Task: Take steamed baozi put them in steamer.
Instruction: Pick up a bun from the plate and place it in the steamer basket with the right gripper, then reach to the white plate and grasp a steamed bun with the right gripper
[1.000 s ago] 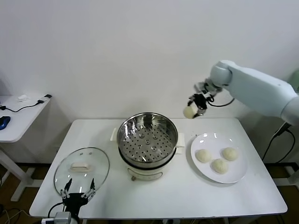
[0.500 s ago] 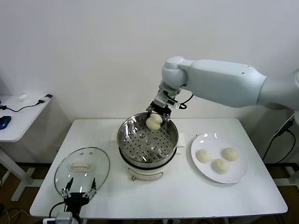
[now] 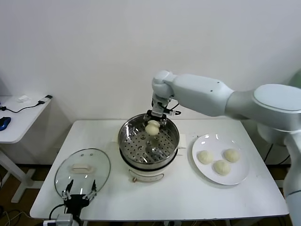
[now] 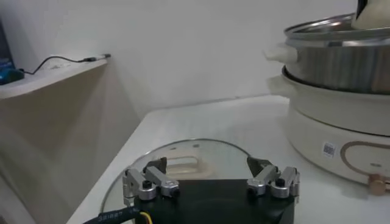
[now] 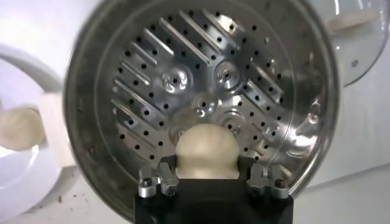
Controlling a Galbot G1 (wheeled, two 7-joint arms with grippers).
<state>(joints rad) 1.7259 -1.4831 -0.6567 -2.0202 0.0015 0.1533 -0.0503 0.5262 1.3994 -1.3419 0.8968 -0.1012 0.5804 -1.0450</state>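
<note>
My right gripper (image 3: 154,123) is shut on one steamed baozi (image 3: 152,128) and holds it over the far part of the steamer (image 3: 126,141), just inside the rim. In the right wrist view the pale bun (image 5: 206,149) sits between the jaws above the perforated steel bottom (image 5: 201,91). Three more baozi (image 3: 205,157) (image 3: 231,155) (image 3: 221,167) lie on the white plate (image 3: 237,178) to the right of the steamer. My left gripper (image 3: 80,194) is open and parked low at the front left, by the glass lid.
The round glass lid (image 3: 82,172) with a white handle lies flat on the table left of the steamer; it also shows in the left wrist view (image 4: 183,164). A side table (image 3: 19,117) with cables stands at the far left.
My right gripper carried the baozi from above the plate leftward to the steamer and lowered it toward the basket. The left arm has not moved.
</note>
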